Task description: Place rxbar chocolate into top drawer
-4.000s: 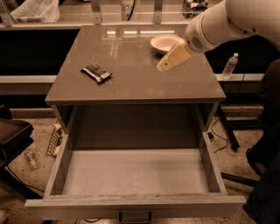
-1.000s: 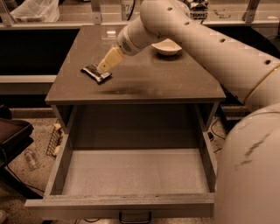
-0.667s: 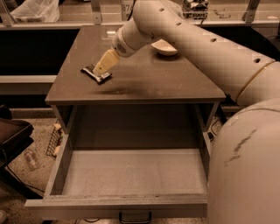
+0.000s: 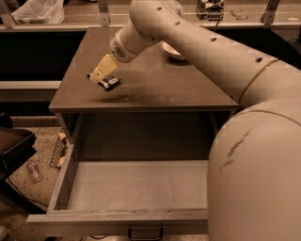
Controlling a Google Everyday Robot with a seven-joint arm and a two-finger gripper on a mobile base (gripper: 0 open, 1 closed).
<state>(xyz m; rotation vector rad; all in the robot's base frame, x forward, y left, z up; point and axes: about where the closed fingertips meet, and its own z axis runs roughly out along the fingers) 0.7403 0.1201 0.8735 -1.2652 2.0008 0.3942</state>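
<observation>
The rxbar chocolate, a small dark bar with white patches, lies on the left part of the brown cabinet top. My gripper hangs just above the bar's left end, and its yellowish tip covers that end. The top drawer is pulled wide open below the cabinet top. Its plain grey floor is bare and its dark handle shows at the bottom edge. My arm reaches in from the right and hides the drawer's right side.
A cream bowl stands at the back of the cabinet top, partly behind my arm. A plastic bottle and a dark object are on the floor at the left. A plastic bag lies on the back counter.
My gripper has moved from beside the bowl across to the left and has come down to just above the bar. The arm now fills the right side of the view.
</observation>
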